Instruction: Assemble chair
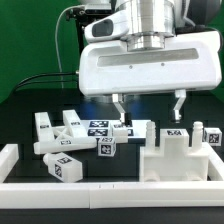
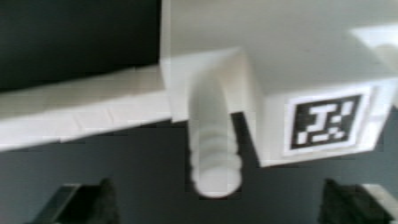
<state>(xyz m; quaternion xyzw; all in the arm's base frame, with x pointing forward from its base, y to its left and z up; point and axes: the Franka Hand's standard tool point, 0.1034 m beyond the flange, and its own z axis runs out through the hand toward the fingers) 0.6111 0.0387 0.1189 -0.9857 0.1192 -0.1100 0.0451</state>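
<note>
The gripper [image 1: 149, 108] stands wide open and holds nothing. Under it lies a tagged piece [image 2: 320, 125]. Other chair parts [image 1: 55, 146] and a notched panel [image 1: 175, 160] rest inside the rail [image 1: 100, 195].

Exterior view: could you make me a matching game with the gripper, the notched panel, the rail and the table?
Things:
1 gripper
2 notched panel
3 rail
4 table

Descriptions:
A black
B open, above the parts
C low, along the near edge
D upright, at the exterior view's right

Pairs: 1-B, 2-D, 3-C, 4-A
</note>
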